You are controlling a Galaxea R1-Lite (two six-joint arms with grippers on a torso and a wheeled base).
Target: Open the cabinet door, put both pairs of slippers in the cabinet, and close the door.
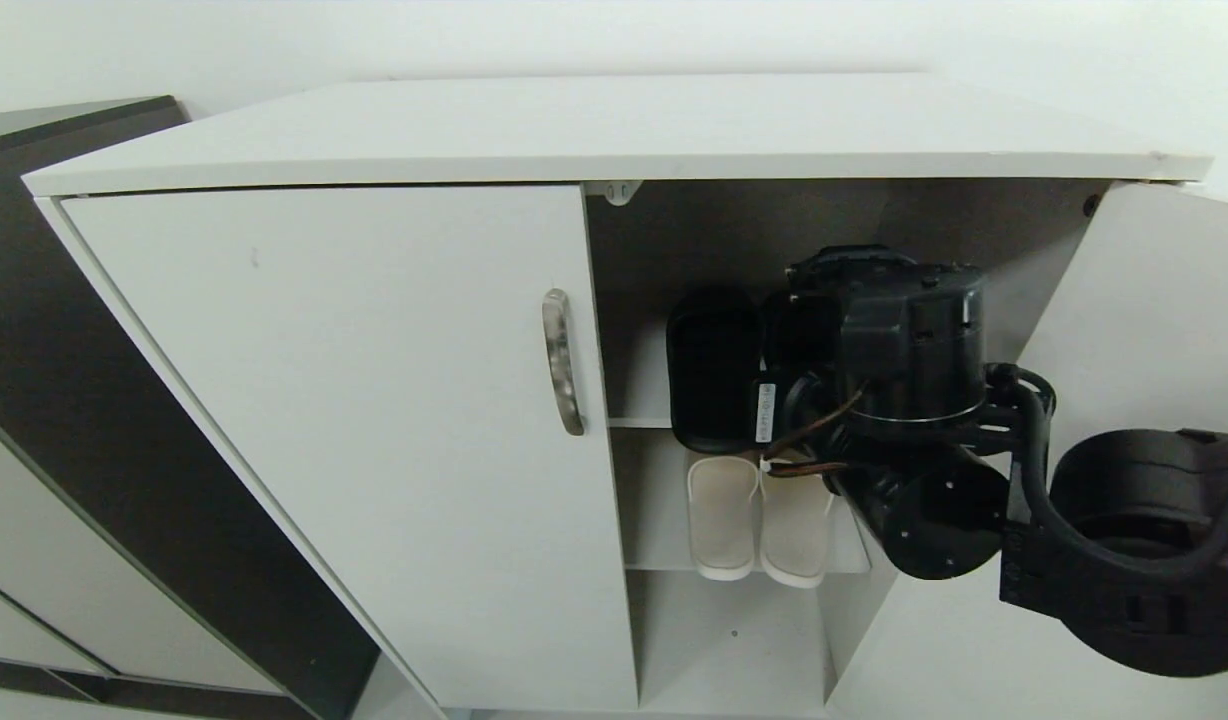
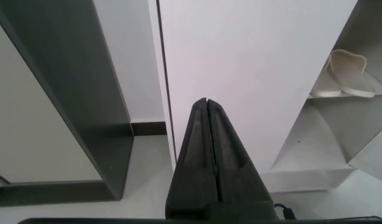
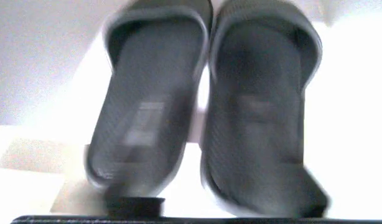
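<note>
1. Slippers: white pair point(image 1: 759, 520) on the cabinet's point(image 1: 574, 130) lower shelf, black pair point(image 1: 712, 370) on the shelf above.
2. Right gripper point(image 1: 809, 335) inside the cabinet at the black pair; can't tell if it's clamped or released.
3. Left gripper point(image 2: 206, 102) closed, empty, facing the cabinet's shut door.
4. Remaining, I'd say: back out, shut the right door point(image 1: 1144, 300).

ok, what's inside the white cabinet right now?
A pair of white slide slippers on the lower shelf and a pair of black slide slippers on the shelf above. The robot's right arm covers part of the black pair; the closed left door hides the other half.
</note>
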